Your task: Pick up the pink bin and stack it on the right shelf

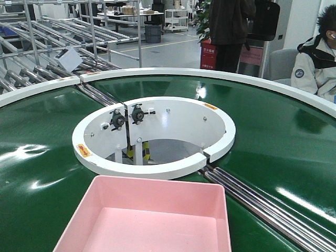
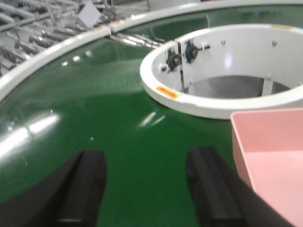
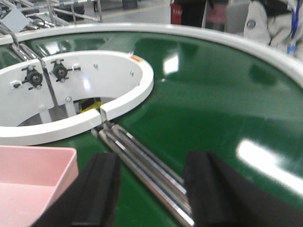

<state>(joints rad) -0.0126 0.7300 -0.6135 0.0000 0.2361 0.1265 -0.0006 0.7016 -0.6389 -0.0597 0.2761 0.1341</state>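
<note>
Pink bin: the pink bin [image 1: 152, 220] sat empty on the green conveyor surface [image 1: 42, 157], its far rim just short of the white inner ring [image 1: 157, 169].
Left gripper: the left gripper [image 2: 151, 189] had its jaws spread and empty, with the bin's wall just beside the nearer one.
Right gripper: the right gripper [image 3: 151, 189] also had its jaws spread and empty, above the steel rollers [image 3: 142, 161].
Your grasp: you were best placed to straddle one side wall with each gripper, pinch both rims and lift level.
Edges: the ring stood ahead and the roller gap lay to the right.
Open room: bare green lay on both sides; the right shelf was out of view.
</note>
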